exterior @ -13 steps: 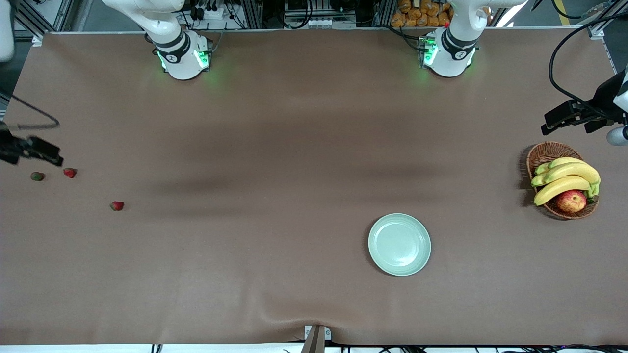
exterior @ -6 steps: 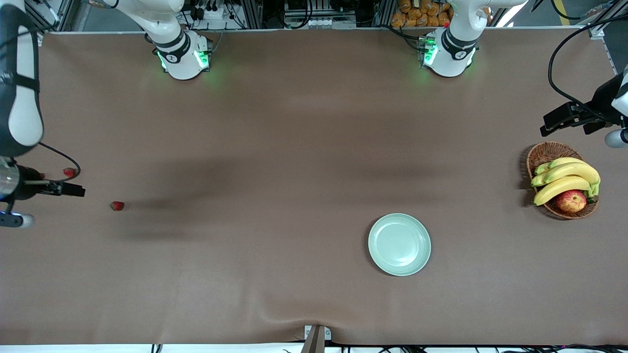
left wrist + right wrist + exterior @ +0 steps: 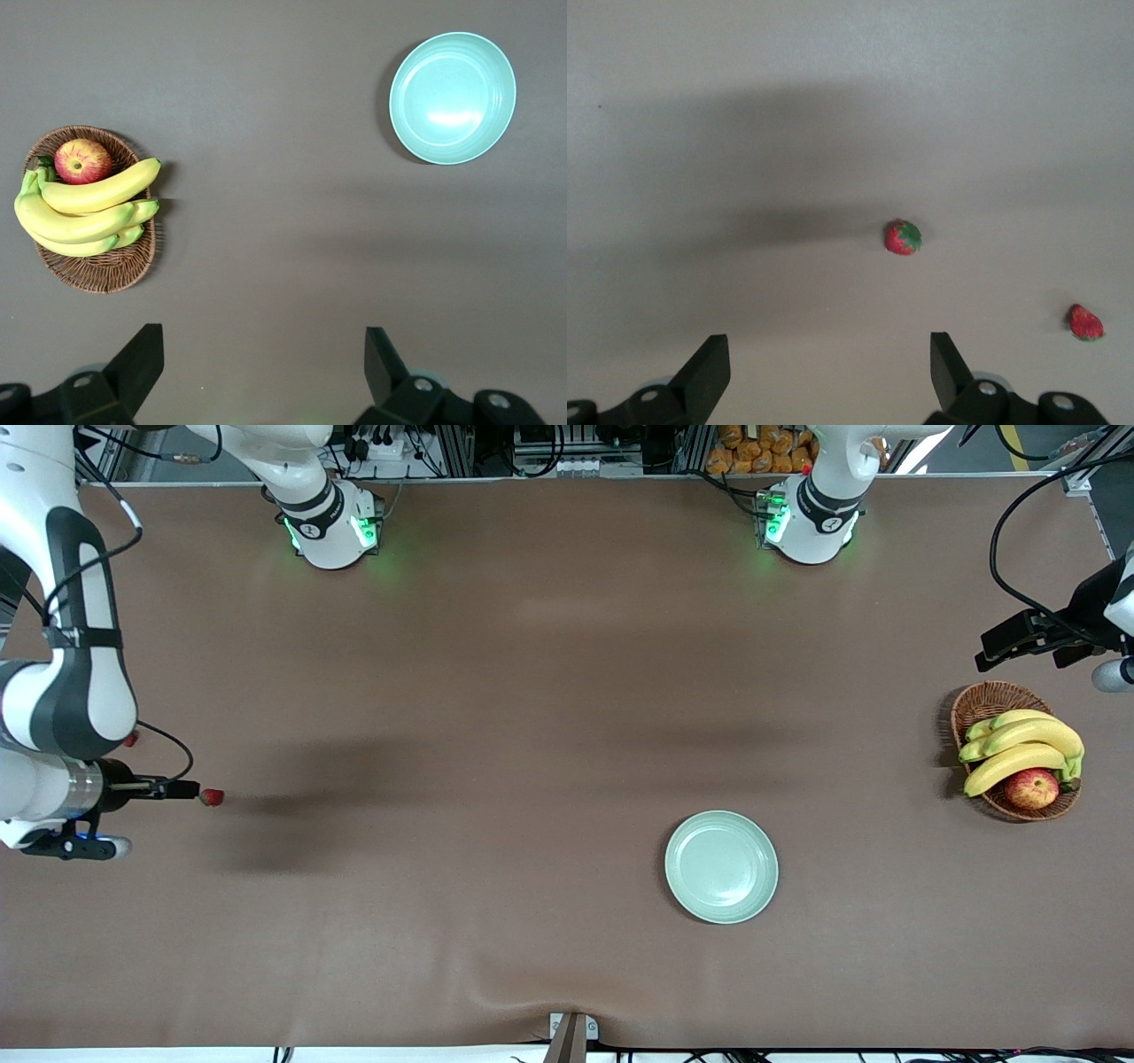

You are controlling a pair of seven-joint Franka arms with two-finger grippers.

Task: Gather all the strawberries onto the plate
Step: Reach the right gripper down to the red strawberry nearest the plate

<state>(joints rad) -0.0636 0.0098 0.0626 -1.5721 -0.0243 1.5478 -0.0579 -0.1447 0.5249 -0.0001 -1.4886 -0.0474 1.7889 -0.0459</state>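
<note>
wicker basket (image 3: 983, 701) of bananas (image 3: 1019, 748), apple (image 3: 1032, 788)

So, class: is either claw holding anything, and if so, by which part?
Nothing is held. The right claw hangs open over the table near a strawberry; the left claw waits open above the table near the basket.

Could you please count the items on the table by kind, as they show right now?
Strawberries: 2 in view
Plate: 1
Basket: 1
Banana bunch: 1
Apple: 1
Total: 6
</note>
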